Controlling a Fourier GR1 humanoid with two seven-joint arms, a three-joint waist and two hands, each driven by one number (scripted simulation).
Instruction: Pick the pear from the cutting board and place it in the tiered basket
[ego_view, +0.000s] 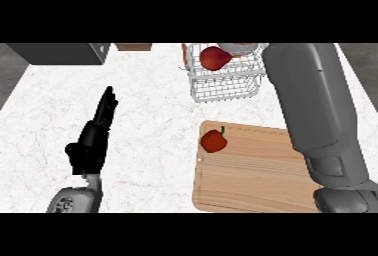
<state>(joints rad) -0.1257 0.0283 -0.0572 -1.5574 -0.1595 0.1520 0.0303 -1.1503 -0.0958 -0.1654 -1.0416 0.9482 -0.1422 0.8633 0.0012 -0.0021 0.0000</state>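
Observation:
A red, pear-shaped fruit (214, 57) lies in the upper tier of the white wire tiered basket (225, 87) at the counter's back. Another red fruit with a green stem (214, 141) sits on the wooden cutting board (258, 180), near its far left corner. My right forearm (314, 110) stretches from the lower right over the board up to the basket's right side. Its hand is cut off by the view's top edge. My left hand (92, 142) rests open at the left with fingers pointing up, away from both fruits.
A dark grey box (59, 53) stands at the back left, with a small wooden object (133, 47) beside it. An orange item (184, 55) lies against the basket's left side. Bare marble counter (155, 115) spreads between my left hand and the board.

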